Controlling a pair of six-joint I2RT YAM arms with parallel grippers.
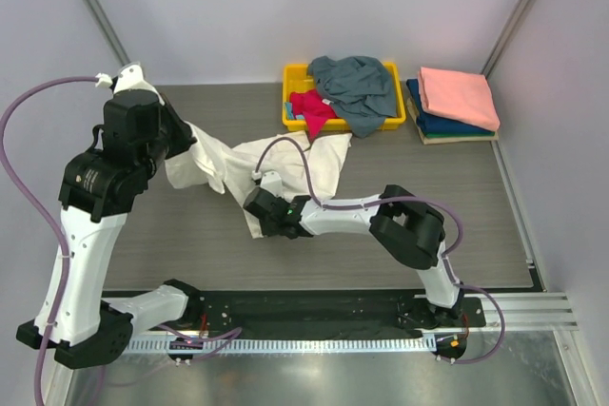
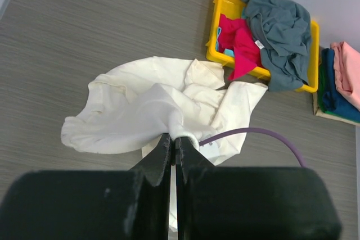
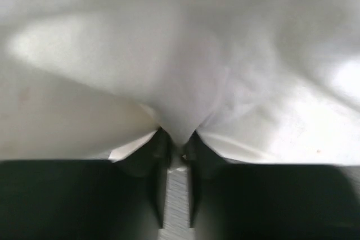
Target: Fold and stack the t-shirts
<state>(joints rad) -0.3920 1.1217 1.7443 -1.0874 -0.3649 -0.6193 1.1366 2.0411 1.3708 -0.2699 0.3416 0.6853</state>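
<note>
The cream-white t-shirt (image 1: pixel 285 164) hangs crumpled between both arms over the table's left middle. My left gripper (image 2: pixel 173 140) is shut on a bunched edge of it, lifted at the left (image 1: pixel 181 145). My right gripper (image 3: pixel 177 150) is shut on a fold of the same shirt (image 3: pixel 180 71) low near the table (image 1: pixel 255 211). A grey-blue t-shirt (image 1: pixel 360 87) and a magenta t-shirt (image 1: pixel 312 109) lie in the yellow bin (image 1: pixel 297 73). A folded salmon-pink t-shirt (image 1: pixel 459 94) tops a navy one (image 1: pixel 457 126) at the back right.
The yellow bin stands at the back centre, the folded stack just right of it near the right wall. A purple cable (image 1: pixel 303 154) arcs over the cream shirt. The grey table (image 1: pixel 190 244) runs to a black rail at the near edge.
</note>
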